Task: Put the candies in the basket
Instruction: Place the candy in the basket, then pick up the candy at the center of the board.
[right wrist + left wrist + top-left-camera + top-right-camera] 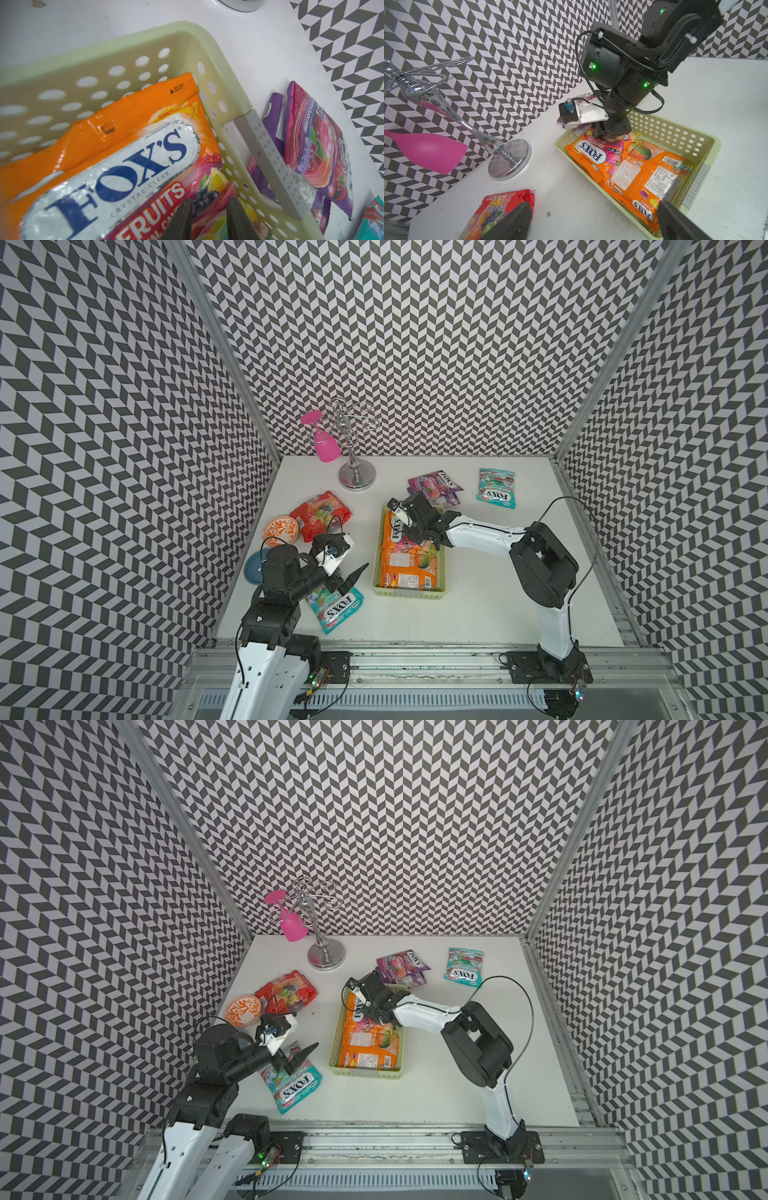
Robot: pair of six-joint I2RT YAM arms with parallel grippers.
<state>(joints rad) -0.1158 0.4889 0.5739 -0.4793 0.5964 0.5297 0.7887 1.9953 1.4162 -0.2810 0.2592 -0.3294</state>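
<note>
Candies in a teal bag (337,610) lie nearest on the worktop (478,597), partly under our left gripper (351,577), which is spread wide and empty. Beyond, orange bags (409,568) fill the basket (409,594). Our right gripper (209,199) hangs over one, jaws nearly together, and we cannot tell if it pinches. Just behind the basket lie purple bags (434,489).

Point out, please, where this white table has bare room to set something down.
Widest bare patch: near edge, between the pale green perforated plastic basket and the right arm's base. Crowded: left side, around the red candy bag, orange patterned round bowl and blue round dish.
</note>
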